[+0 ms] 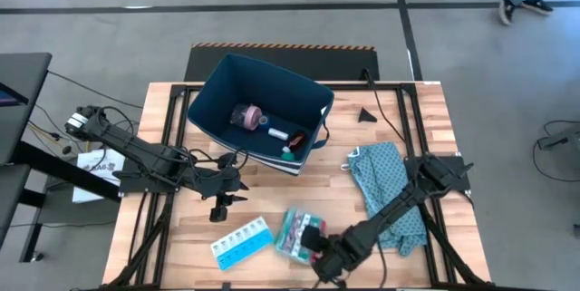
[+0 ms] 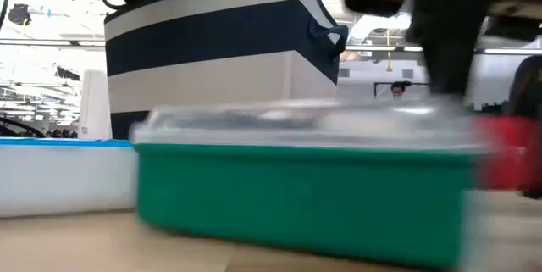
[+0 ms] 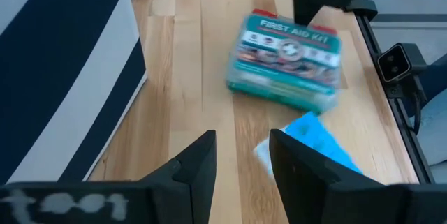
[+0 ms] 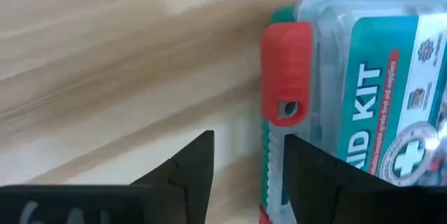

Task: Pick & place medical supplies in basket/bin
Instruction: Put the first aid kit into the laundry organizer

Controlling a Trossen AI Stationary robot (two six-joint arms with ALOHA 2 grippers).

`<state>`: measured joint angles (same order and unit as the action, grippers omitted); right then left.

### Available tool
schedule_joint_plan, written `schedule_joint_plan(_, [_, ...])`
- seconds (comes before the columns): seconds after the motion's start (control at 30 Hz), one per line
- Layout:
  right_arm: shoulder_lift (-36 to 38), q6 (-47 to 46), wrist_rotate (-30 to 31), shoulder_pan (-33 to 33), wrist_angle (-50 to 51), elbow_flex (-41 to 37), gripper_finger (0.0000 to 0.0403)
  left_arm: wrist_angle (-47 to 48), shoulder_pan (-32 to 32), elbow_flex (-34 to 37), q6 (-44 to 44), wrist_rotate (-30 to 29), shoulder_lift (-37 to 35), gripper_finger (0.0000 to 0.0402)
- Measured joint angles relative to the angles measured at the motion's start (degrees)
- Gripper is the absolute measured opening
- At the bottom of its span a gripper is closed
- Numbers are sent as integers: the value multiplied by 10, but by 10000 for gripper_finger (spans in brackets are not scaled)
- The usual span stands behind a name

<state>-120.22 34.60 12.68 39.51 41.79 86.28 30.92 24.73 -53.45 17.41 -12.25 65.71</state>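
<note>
The green-red flat box, a first aid kit [image 1: 292, 229], lies flat on the near part of the table; its red latch [image 4: 286, 70] shows in the right wrist view. The light-blue pill organizer [image 1: 242, 241] lies to its left. The navy bin [image 1: 258, 110] stands at the far middle and holds the pink roll [image 1: 246, 116] and small teal and white bits [image 1: 288, 141]. My right gripper [image 4: 241, 172] is open at the kit's latch side, its fingers on either side of the kit's edge. My left gripper [image 3: 241, 161] is open and hovers between the bin and the organizer. My right gripper comes low at the kit's latch edge [image 4: 269, 161], one finger [image 4: 307, 175] over the lid and the other [image 4: 192, 168] beyond the edge. I cannot tell whether either finger touches the kit. The kit rests flat on the table.
A teal cloth [image 1: 385, 191] lies crumpled on the table's right side, under the right arm. A small black piece [image 1: 366, 115] sits near the far right. The bin's striped wall [image 3: 63, 77] stands close beside the left gripper. Bare wood [image 1: 263, 191] shows between bin and kit.
</note>
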Motion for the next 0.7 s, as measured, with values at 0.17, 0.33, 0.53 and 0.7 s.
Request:
schedule_joint_plan(0.17, [0,-17,-8,-20,-7,0,144,0,0,0,0,0,0,122])
schedule_joint_plan(0.33, [0,-26,-8,-29,-8,0,110,0,0,0,0,0,0,122])
schedule_joint_plan(0.53, [1,-66,-6,-42,-9,1,34,0,0,0,-3,-1,0,122])
schedule_joint_plan(0.7, [1,-63,30,-43,20,11,14,2,0,0,-3,-1,0,122])
